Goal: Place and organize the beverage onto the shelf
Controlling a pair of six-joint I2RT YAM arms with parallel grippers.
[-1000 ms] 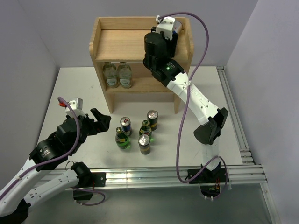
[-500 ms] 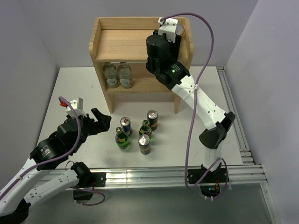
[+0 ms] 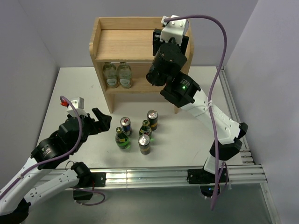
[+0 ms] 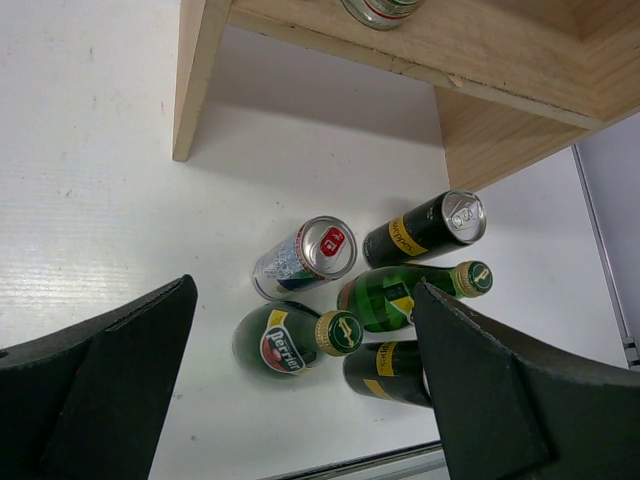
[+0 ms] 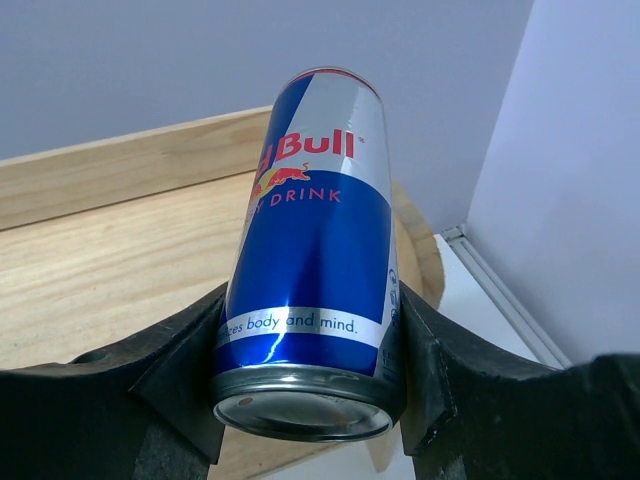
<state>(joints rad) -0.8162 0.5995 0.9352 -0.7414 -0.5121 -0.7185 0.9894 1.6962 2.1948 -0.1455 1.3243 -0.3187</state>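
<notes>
My right gripper [image 5: 310, 335] is shut on a slim blue-and-silver can [image 5: 310, 230], held above the right end of the wooden shelf's top board [image 5: 100, 260]. In the top view the right wrist [image 3: 170, 44] hides that can over the shelf [image 3: 121, 44]. On the table stand another blue-and-silver can [image 3: 125, 125], two black cans [image 3: 153, 119] [image 3: 144, 143] and two green bottles [image 3: 122, 138] [image 3: 145, 128]. My left gripper [image 3: 102, 122] is open and empty, just left of this group. The left wrist view shows the group between its open fingers [image 4: 110, 380].
Two clear pale glass bottles [image 3: 110, 74] [image 3: 124, 74] stand on the shelf's lower board at its left. The shelf's raised rim [image 3: 96, 35] runs round the top board. A metal rail [image 3: 233, 116] lines the table's right edge.
My right arm has swung right and up toward the front, over the shelf's right end with the can in it. The left arm has hardly moved.
</notes>
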